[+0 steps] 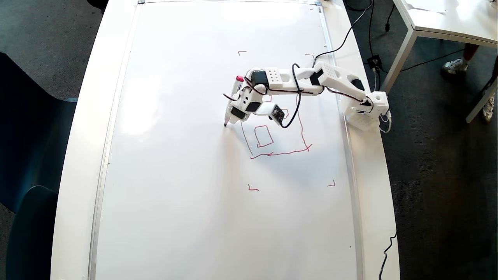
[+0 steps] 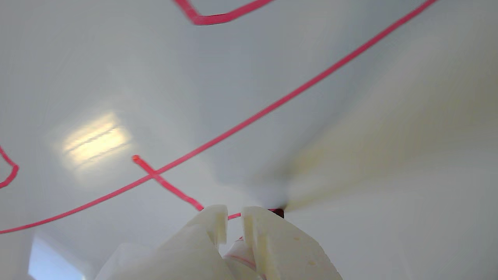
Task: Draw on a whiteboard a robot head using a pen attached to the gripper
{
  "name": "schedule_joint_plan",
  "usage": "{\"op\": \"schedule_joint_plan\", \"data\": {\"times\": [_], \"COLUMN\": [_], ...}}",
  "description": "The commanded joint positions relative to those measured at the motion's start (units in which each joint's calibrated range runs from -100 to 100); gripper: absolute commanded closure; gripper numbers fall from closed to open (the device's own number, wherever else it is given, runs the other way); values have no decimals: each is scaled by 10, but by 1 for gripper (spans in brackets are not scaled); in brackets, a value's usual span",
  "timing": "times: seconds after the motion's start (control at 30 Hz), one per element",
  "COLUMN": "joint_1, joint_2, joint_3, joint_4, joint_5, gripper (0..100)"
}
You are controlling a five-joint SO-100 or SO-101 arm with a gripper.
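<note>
The whiteboard (image 1: 186, 194) covers most of the table in the overhead view. The robot head (image 1: 280, 153) is a red outline with a left, bottom and right side and a small box (image 1: 263, 136) inside; its top is hidden under the arm. My gripper (image 1: 232, 119) is shut on the pen (image 1: 233, 99), red cap up. The pen's tip rests on the board just left of the outline. In the wrist view my gripper (image 2: 234, 217) stands at the bottom with its jaws nearly together. A short red stroke (image 2: 167, 184) crosses a long red line (image 2: 295, 93) and runs toward the dark pen tip (image 2: 278, 212).
Small red corner marks (image 1: 253, 189) sit around the drawing. The arm's base (image 1: 365, 112) stands at the board's right edge, with black cables (image 1: 350, 31) running off behind it. A smaller white table (image 1: 447, 19) and a person's feet (image 1: 453, 66) are at the upper right.
</note>
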Motion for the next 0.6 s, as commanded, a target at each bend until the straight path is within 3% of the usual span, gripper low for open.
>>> {"op": "schedule_joint_plan", "data": {"times": [0.0, 0.57], "joint_1": [-4, 80], "joint_2": [2, -13], "joint_3": [-3, 9], "joint_4": [-42, 4], "joint_5": [-10, 82], "gripper": [99, 99]}}
